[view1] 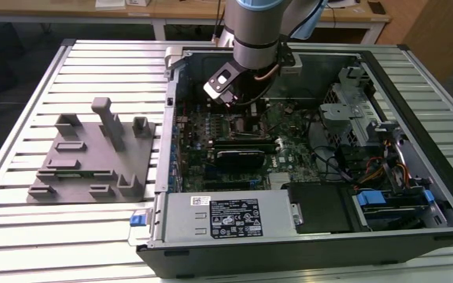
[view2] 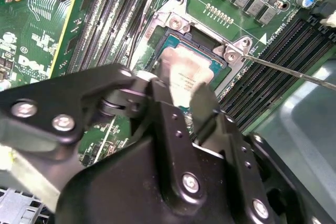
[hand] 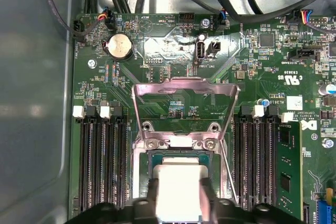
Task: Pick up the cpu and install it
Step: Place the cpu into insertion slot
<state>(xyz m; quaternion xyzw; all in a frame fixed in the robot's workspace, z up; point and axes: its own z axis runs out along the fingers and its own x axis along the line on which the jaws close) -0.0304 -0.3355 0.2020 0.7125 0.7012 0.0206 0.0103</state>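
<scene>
Desk (view1: 92,65): a slatted metal top carries everything. This keeps the work flat and within the arm's reach.
Computer case (view1: 305,250): it lies on its side with the panel off, so the board faces up and can be reached from above.
Arm (view1: 254,35): in the exterior view it comes in from twelve o'clock and reaches down into the case, which puts the wrist over the board's upper middle.
Grey holder (view1: 85,159): it sits on the desk at nine o'clock from the case, well apart from the arm. It is probably a parts stand.
Motherboard (hand: 173,51): it is fixed flat in the case floor, with memory slots (hand: 97,161) on both sides of the socket.
Tool (view2: 181,94): it is closing on the cpu, with one black finger (view2: 167,114) beside each of two opposite edges. Gripping by the edges leaves the chip's underside free to meet the socket.
Load plate (hand: 184,84): it is swung up and back, and its thin lever wire stands beside it, so the socket is uncovered.
Socket (view2: 218,67): it lies open inside its metal frame, directly under the tool.
Cpu (view2: 185,72): it lies level with its silver top up. In both wrist views (hand: 178,182) it sits within the socket's outline, but I cannot tell whether it is fully seated.
</scene>
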